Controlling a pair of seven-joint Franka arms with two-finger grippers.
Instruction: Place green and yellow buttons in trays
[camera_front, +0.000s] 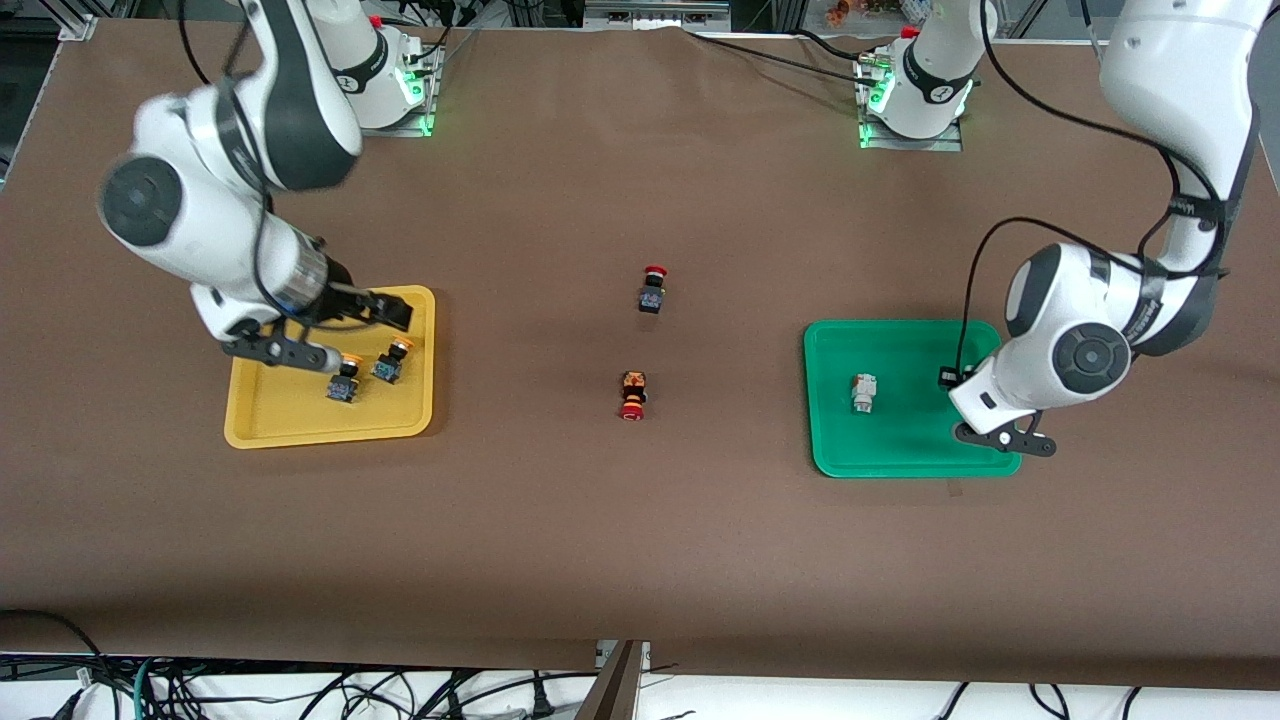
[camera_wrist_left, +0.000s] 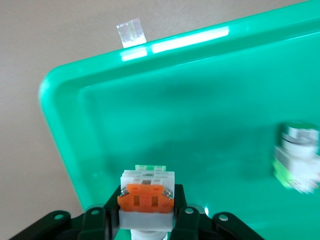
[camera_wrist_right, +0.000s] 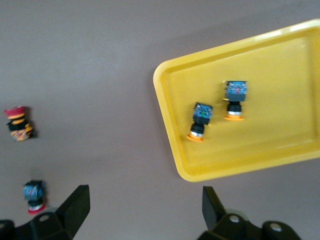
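My left gripper (camera_wrist_left: 147, 202) is shut on a white-grey button (camera_wrist_left: 146, 192) with an orange square face and holds it over the green tray (camera_wrist_left: 165, 110) near a corner. In the front view this gripper (camera_front: 948, 378) is mostly hidden under its wrist. A second white-grey button (camera_front: 864, 392) lies in the green tray (camera_front: 900, 455) and also shows in the left wrist view (camera_wrist_left: 297, 157). Two yellow-capped dark buttons (camera_front: 343, 378) (camera_front: 391, 362) lie in the yellow tray (camera_front: 290, 415). My right gripper (camera_front: 392, 308) is open and empty, up over that tray's rim.
A red-capped black switch (camera_front: 652, 289) and a red-capped orange-black switch (camera_front: 632, 394) lie on the brown table between the trays. The right wrist view shows both (camera_wrist_right: 34, 196) (camera_wrist_right: 18, 123), and the yellow tray (camera_wrist_right: 280, 150). A bit of clear tape (camera_wrist_left: 131, 32) lies beside the green tray.
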